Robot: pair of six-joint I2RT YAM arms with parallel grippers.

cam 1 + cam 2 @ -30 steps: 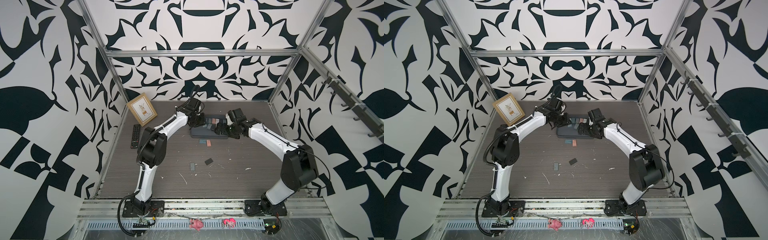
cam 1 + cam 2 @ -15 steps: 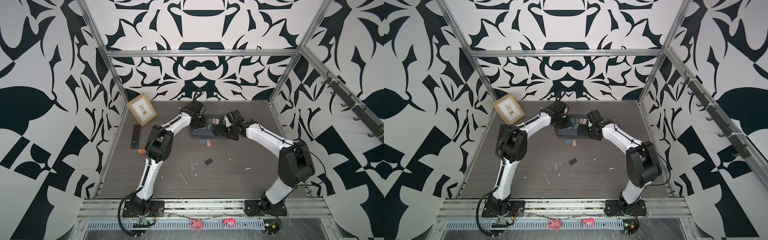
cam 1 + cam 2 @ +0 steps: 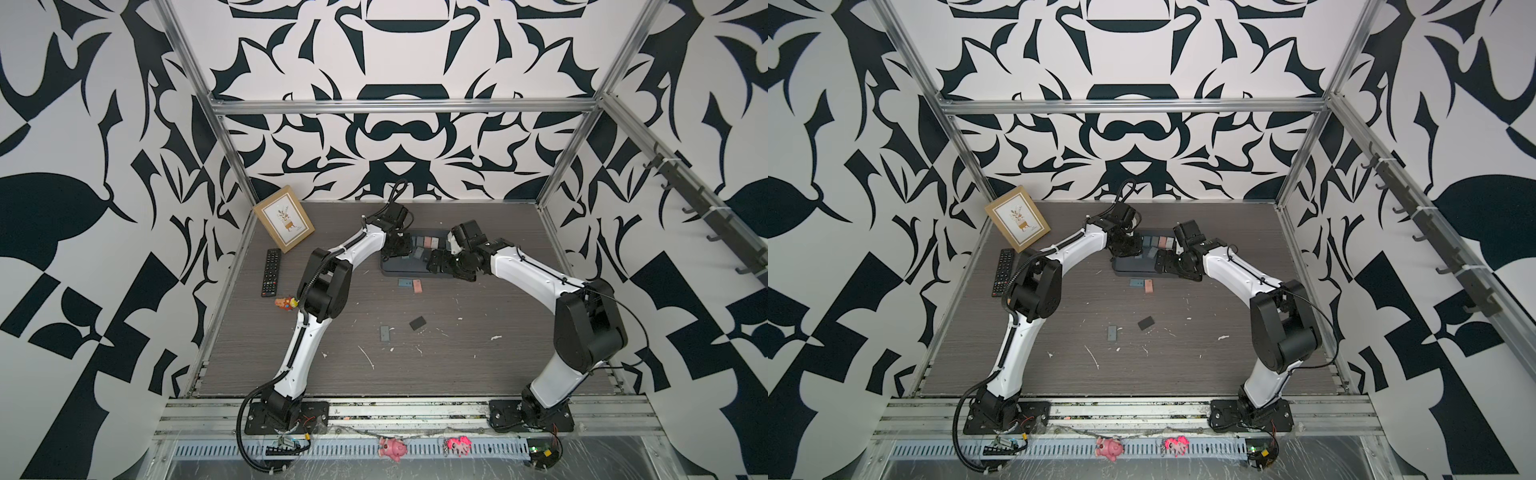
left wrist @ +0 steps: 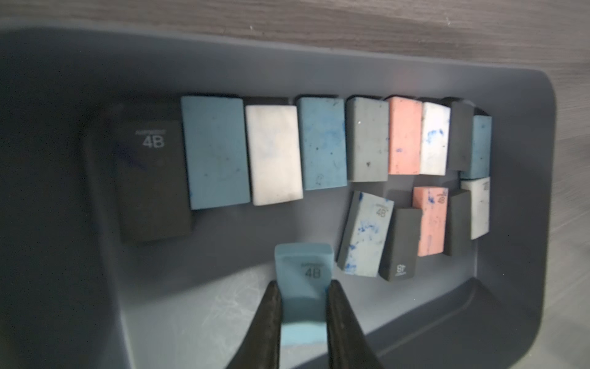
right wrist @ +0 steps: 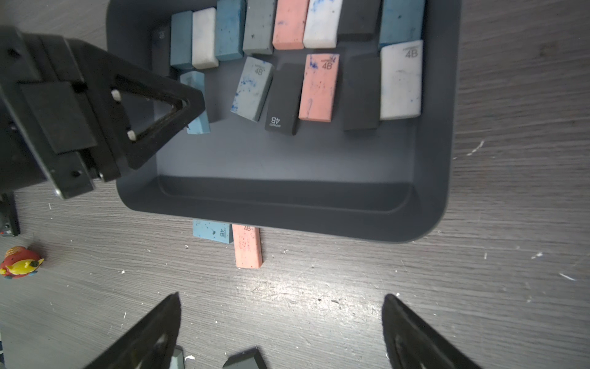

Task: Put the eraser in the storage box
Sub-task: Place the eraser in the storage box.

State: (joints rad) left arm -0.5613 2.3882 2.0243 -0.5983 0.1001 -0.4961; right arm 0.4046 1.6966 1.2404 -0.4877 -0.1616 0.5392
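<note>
Left end effector point(image 4: 304, 286) forward — eraser point(image 4: 302, 263) within

Right wrist cam: left end effector point(image 5: 193, 105) blocks the middle of the light blue rectangular eraser point(image 5: 199, 126) and a corner of the dark grey plastic storage box point(image 5: 287, 207); far eraser row point(image 5: 289, 25) is cropped.

Matt plastic storage box point(image 5: 287, 198), woodgrain table point(image 5: 319, 284)
</note>
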